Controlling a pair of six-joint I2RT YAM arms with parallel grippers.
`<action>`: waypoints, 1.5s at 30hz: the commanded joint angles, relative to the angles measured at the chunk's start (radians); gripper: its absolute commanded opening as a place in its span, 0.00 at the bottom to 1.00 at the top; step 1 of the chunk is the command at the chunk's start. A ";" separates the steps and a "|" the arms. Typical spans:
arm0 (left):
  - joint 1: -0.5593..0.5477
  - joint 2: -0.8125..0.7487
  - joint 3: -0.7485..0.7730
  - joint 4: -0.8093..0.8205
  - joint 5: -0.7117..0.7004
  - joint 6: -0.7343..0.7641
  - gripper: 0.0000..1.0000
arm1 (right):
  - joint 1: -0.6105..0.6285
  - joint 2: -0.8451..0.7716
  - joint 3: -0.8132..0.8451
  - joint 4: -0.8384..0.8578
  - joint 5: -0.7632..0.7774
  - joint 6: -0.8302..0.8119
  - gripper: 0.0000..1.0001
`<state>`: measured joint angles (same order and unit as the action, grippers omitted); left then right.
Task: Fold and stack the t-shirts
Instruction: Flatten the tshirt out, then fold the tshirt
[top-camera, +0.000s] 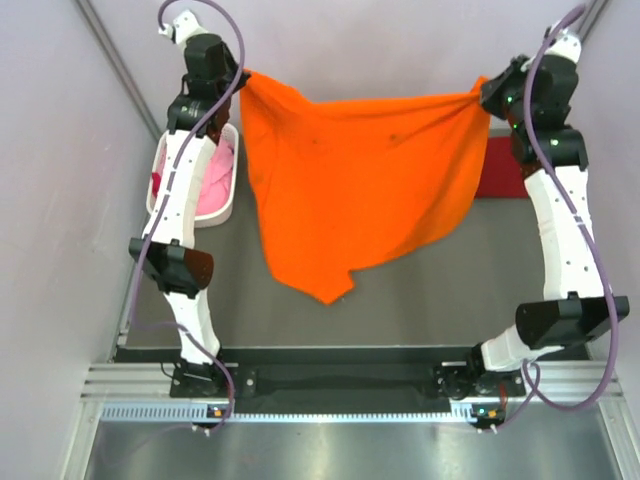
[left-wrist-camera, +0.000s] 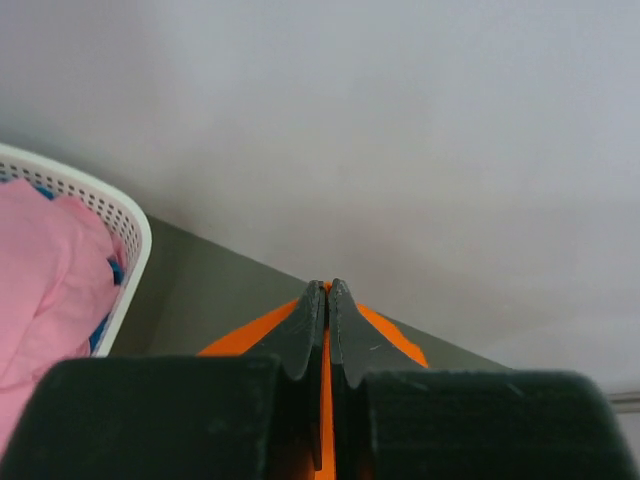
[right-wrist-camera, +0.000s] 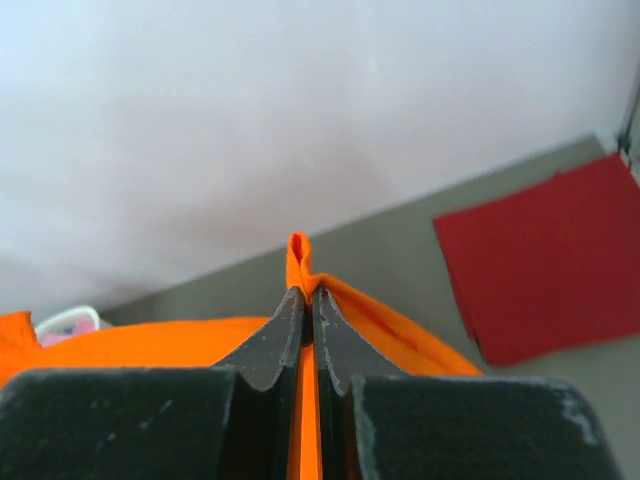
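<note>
The bright orange t-shirt (top-camera: 350, 185) hangs stretched in the air between my two grippers, its lower part drooping toward the table. My left gripper (top-camera: 243, 76) is shut on its left top corner; orange cloth (left-wrist-camera: 326, 400) shows between the closed fingers (left-wrist-camera: 303, 330). My right gripper (top-camera: 482, 92) is shut on the right top corner, with a fold of orange cloth (right-wrist-camera: 298, 252) poking past the fingertips. The dark red t-shirt (top-camera: 503, 165) lies folded flat at the far right and shows in the right wrist view (right-wrist-camera: 545, 255). The pink t-shirt (top-camera: 212, 180) lies in the basket.
A white lattice basket (top-camera: 226, 212) stands at the far left beside the left arm, with pink cloth (left-wrist-camera: 45, 280) and a bit of blue inside it. Pale walls close in the far side and both sides of the grey table (top-camera: 430, 290).
</note>
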<state>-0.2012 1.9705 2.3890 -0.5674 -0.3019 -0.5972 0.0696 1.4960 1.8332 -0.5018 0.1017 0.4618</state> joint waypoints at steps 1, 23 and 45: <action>0.008 -0.163 0.050 0.226 -0.020 0.069 0.00 | -0.037 -0.013 0.175 0.069 0.004 -0.052 0.00; -0.027 -1.339 -1.595 -0.081 0.187 -0.223 0.00 | -0.062 -0.678 -0.972 -0.174 0.001 0.000 0.00; -0.029 -1.293 -1.708 -0.057 0.093 -0.263 0.00 | -0.062 -0.786 -1.216 -0.224 0.042 0.347 0.00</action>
<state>-0.2279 0.6376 0.6765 -0.7139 -0.1787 -0.8783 0.0208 0.7143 0.6456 -0.7731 0.1028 0.7601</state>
